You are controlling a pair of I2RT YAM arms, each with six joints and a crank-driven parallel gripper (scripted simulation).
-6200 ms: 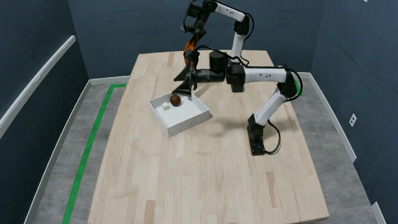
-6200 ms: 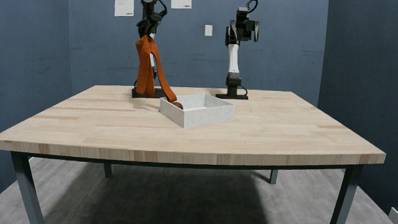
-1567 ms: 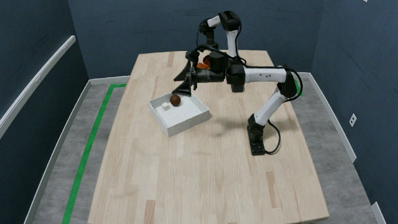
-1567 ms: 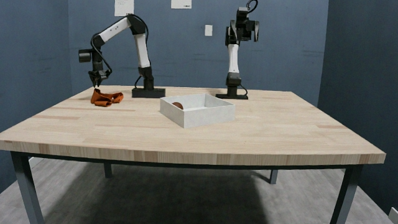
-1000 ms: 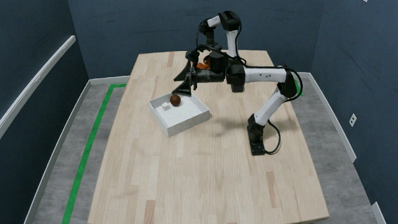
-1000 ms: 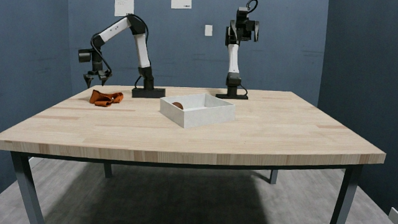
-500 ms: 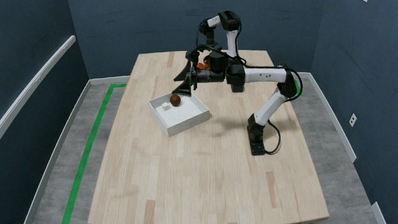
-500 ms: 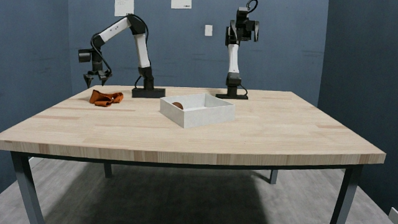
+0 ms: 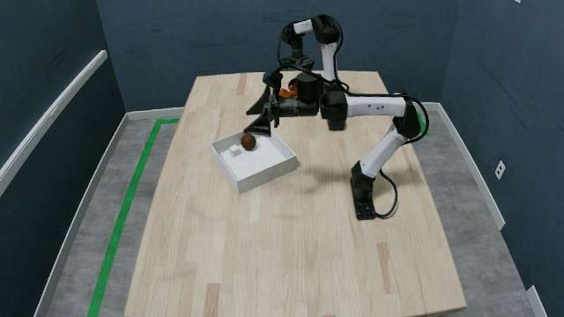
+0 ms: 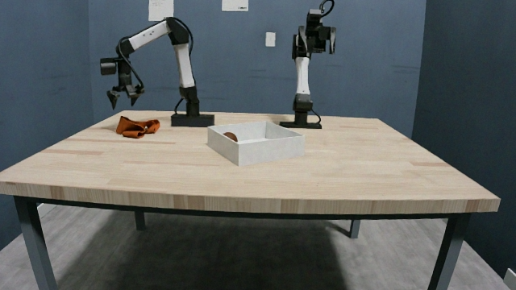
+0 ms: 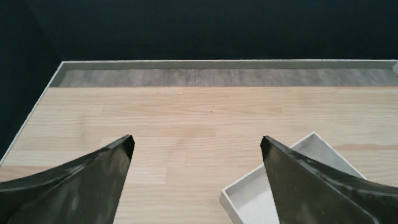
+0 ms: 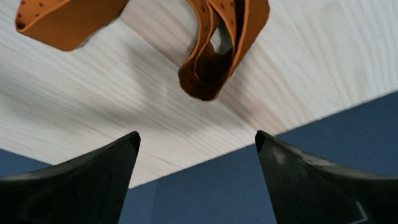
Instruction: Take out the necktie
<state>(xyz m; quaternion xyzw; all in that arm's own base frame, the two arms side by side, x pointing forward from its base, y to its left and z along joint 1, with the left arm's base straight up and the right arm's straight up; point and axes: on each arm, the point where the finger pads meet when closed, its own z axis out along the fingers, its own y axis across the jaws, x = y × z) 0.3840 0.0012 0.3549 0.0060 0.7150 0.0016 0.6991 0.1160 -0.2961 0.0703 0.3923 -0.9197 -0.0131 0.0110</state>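
Above the necktie, hovering with right tool apart, risking snags by dipping. Near the basket, hanging with left tool apart.

Necktie down on table, right gripper opened
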